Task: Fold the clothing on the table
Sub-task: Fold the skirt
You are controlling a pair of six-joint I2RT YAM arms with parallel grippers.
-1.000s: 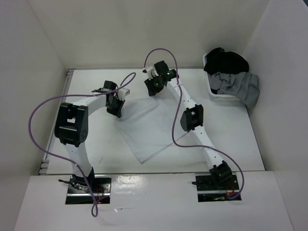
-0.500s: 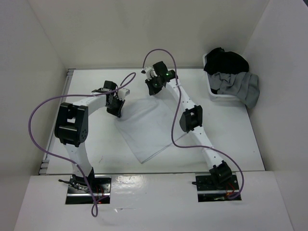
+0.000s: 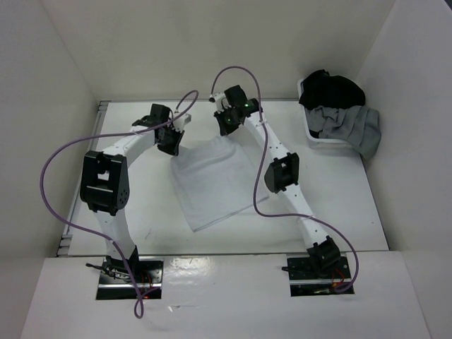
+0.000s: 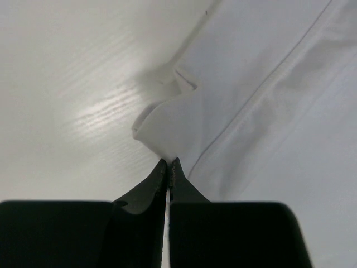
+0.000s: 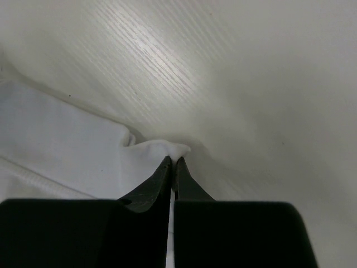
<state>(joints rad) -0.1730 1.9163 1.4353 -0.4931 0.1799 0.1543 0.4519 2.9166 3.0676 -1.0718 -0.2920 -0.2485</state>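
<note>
From overhead I cannot see the fingertips of either hand, because each wrist body covers them. The right arm [image 3: 282, 173] runs beside the white garment [image 3: 212, 183] and leaves most of its edge on that side in view. In both wrist views the lower third is a dark, blurred block of the hand itself.

The wrist cameras show the grips. The left hand [image 4: 168, 164] has its fingers pressed together on a corner of the white garment. The cloth spreads ahead and to the right of its tips, with a stitched seam running away from them. A small curled flap lies just ahead of the tips, and bare tabletop [image 4: 72, 84] lies to their left. The right hand [image 5: 173, 162] is pinched on a little peak of the same cloth. The rest of the garment lies to the left of its tips, with bare tabletop ahead and to the right. The left pinched corner is clear of the surface; I cannot tell whether the right one is.

The garment lies between the two hands and trails from them toward the arm bases, mostly spread flat on the tabletop.

Well off to the right of the right hand is a white bin [image 3: 321, 141]. A black garment [image 3: 332, 88] is heaped in it and a grey garment [image 3: 349, 123] hangs over its rim. Anything underneath them is hidden.
</note>
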